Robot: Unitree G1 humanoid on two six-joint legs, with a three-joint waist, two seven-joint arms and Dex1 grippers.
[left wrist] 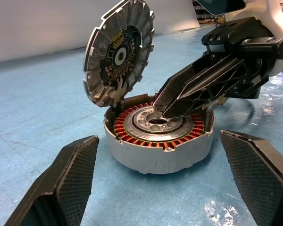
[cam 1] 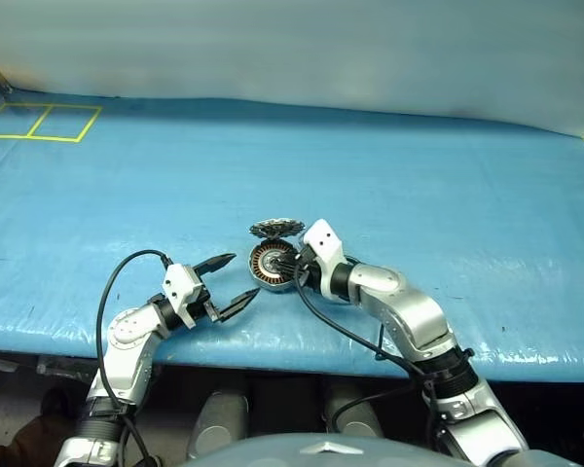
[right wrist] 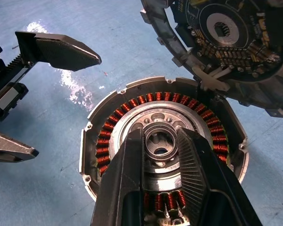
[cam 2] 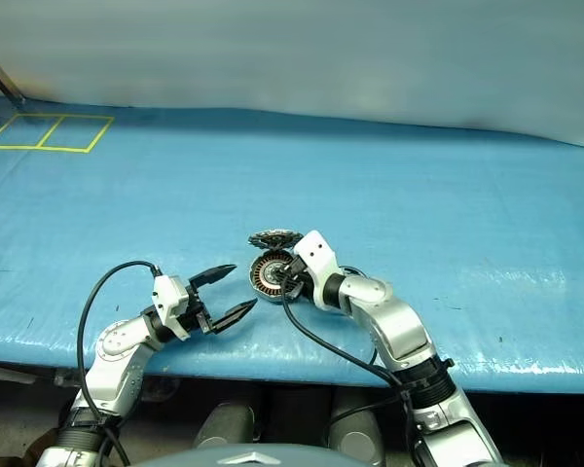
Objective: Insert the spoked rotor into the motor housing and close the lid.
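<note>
- Nearest me, my left gripper [cam 1: 230,282] hangs at the front edge of the table, its two black fingers [left wrist: 68,179] spread wide and grasping nothing; it points across toward the motor housing [left wrist: 160,153], just short of it.
- A black cable [cam 1: 112,292] loops up over my left arm, and another trails from my right wrist.
- Just beyond, the housing sits flat on the blue cover [cam 1: 370,185], a grey cup with a ring of copper-brown windings.
- The spoked rotor [right wrist: 158,141] lies down inside that ring, its silver hub facing up.
- My right gripper [right wrist: 159,141] reaches in from the right and angles down over the housing. Its two fingers are drawn close about the rotor's raised centre ring, one on each side; I cannot tell how firmly they pinch.
- My right fingers cover the near part of the windings and stand over the centre of the cup.
- The lid [left wrist: 119,52] stands raised at the far rim, hinged there, toothed edge up, its inner face turned toward the cup.
- The cover is glossy and wrinkled, with glare patches.
- Farther off, yellow tape squares [cam 1: 39,122] mark the far left corner; a pale wall [cam 1: 292,49] rises behind.
- The head views give the housing small, my right wrist hiding part of it; the wrist views reveal the rotor, the windings and the circuitry under the lid.
</note>
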